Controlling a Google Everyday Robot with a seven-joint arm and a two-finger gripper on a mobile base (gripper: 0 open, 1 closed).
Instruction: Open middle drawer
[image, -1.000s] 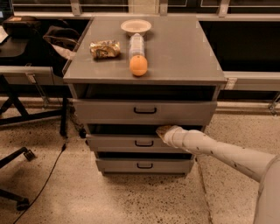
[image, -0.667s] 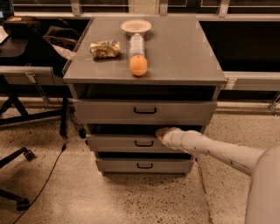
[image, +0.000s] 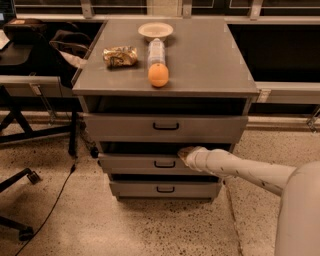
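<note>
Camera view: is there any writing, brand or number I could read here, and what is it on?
None can be read.
Snack bag on the cabinet top: print too blurred.
Bottle beside it: label too blurred.
Middle drawer front: no label shows.
Gripper, at the middle drawer's top edge right of its handle: no marking shows.

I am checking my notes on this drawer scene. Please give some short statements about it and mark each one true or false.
1. The gripper is at the upper edge of the middle drawer, to the right of its handle in the picture. True.
2. The orange lies on the floor. False: it rests on the cabinet top, near the front edge.
3. The bottle stands upright. False: it lies on its side between the bowl and the orange.
4. A snack bag lies on the cabinet top, left of the bottle in the picture. True.
</note>
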